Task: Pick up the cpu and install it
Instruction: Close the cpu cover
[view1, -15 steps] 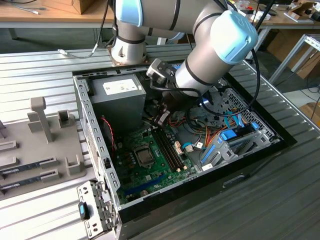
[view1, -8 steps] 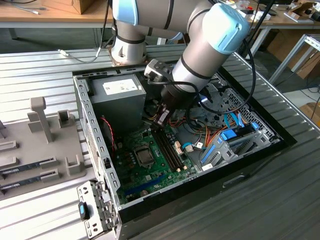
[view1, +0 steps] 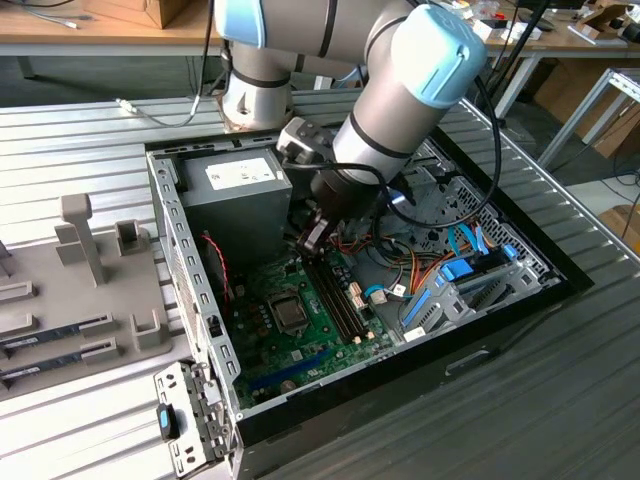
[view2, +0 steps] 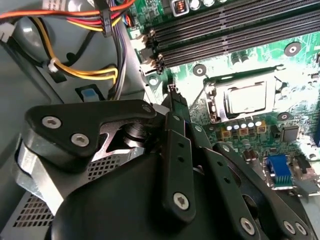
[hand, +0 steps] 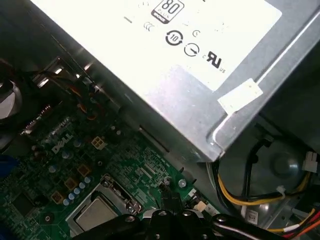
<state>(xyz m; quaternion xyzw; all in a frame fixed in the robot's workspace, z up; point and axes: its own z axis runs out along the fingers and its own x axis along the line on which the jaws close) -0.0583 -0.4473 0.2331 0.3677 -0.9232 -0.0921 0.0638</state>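
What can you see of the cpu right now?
The cpu is a small, flat square with a silvery-grey metal top that glares under the light. It lies level in its socket on the green motherboard, with a metal frame round its edges, beside the long dark memory slots. The gripper hangs over the board, apart from it.

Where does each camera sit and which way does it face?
Exterior view: off the arm, looking down into the open black computer case; grey arm shows.
Second wrist view: on the wrist, facing the green motherboard past the black gripper.
First wrist view: on the wrist, facing the grey metal power-supply box.
Both wrist views share the silvery square cpu.
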